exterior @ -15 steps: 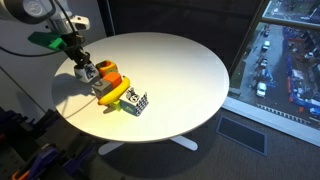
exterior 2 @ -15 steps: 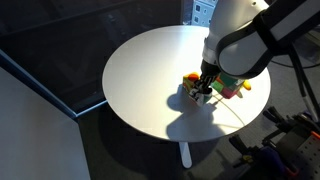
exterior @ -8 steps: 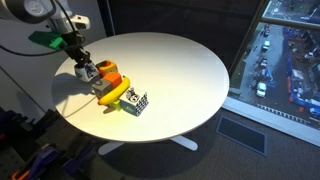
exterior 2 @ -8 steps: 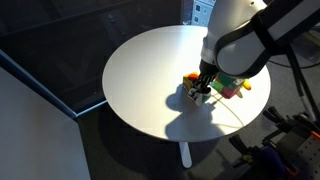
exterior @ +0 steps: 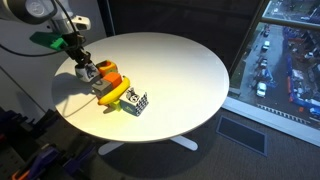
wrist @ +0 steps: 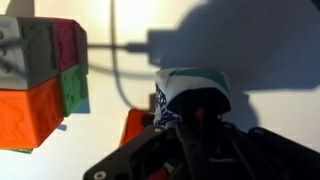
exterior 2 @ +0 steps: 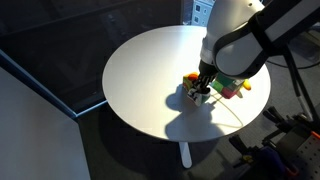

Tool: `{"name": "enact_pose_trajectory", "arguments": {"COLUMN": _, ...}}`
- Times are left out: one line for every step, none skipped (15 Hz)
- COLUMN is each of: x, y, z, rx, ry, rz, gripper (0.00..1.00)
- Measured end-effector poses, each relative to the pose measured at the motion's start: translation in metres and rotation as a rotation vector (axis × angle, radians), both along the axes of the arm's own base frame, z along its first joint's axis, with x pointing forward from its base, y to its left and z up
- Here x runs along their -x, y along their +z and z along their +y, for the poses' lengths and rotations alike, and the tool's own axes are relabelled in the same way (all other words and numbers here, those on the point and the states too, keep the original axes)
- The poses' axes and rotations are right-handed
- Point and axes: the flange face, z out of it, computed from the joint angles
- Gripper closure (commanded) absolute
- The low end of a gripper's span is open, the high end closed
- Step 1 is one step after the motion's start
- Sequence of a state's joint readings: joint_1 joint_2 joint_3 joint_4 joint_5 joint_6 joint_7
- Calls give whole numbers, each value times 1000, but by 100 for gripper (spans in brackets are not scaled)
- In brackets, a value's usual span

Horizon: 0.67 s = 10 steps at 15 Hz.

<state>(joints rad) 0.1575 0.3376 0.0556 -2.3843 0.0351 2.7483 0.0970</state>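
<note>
My gripper (exterior: 82,68) hangs low over the left side of the round white table (exterior: 180,70), at a small cluster of toys. In the wrist view its jaws (wrist: 195,115) are shut on a small white object (wrist: 190,90) with a green edge and blue markings. Beside it lie an orange block (exterior: 108,72), a yellow piece (exterior: 118,95) and a black-and-white patterned cube (exterior: 138,102). A stack of grey, pink, green and orange cubes (wrist: 45,75) fills the left of the wrist view. In an exterior view the arm hides part of the gripper (exterior 2: 203,88) and cluster.
A thin cable's shadow runs across the tabletop near the coloured cubes. The cluster sits close to the table's edge (exterior: 75,110). A large window (exterior: 285,55) stands beyond the table. Dark floor (exterior 2: 60,140) surrounds the table.
</note>
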Motion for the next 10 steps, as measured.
{"name": "enact_pose_trajectory", "arguments": {"x": 0, "y": 0, "z": 0, "rx": 0, "ry": 0, "rz": 0, "gripper": 81}}
{"name": "enact_pose_trajectory", "arguments": {"x": 0, "y": 0, "z": 0, "rx": 0, "ry": 0, "rz": 0, "gripper": 81}}
{"name": "enact_pose_trajectory", "arguments": {"x": 0, "y": 0, "z": 0, "rx": 0, "ry": 0, "rz": 0, "gripper": 81}}
{"name": "enact_pose_trajectory", "arguments": {"x": 0, "y": 0, "z": 0, "rx": 0, "ry": 0, "rz": 0, "gripper": 81}}
{"name": "enact_pose_trajectory", "arguments": {"x": 0, "y": 0, "z": 0, "rx": 0, "ry": 0, "rz": 0, "gripper": 81}}
{"name": "enact_pose_trajectory", "arguments": {"x": 0, "y": 0, "z": 0, "rx": 0, "ry": 0, "rz": 0, "gripper": 81}}
{"name": "enact_pose_trajectory", "arguments": {"x": 0, "y": 0, "z": 0, "rx": 0, "ry": 0, "rz": 0, "gripper": 81}}
{"name": "enact_pose_trajectory", "arguments": {"x": 0, "y": 0, "z": 0, "rx": 0, "ry": 0, "rz": 0, "gripper": 81}}
{"name": "enact_pose_trajectory", "arguments": {"x": 0, "y": 0, "z": 0, "rx": 0, "ry": 0, "rz": 1, "gripper": 81}}
{"name": "enact_pose_trajectory", "arguments": {"x": 0, "y": 0, "z": 0, "rx": 0, "ry": 0, "rz": 1, "gripper": 94}}
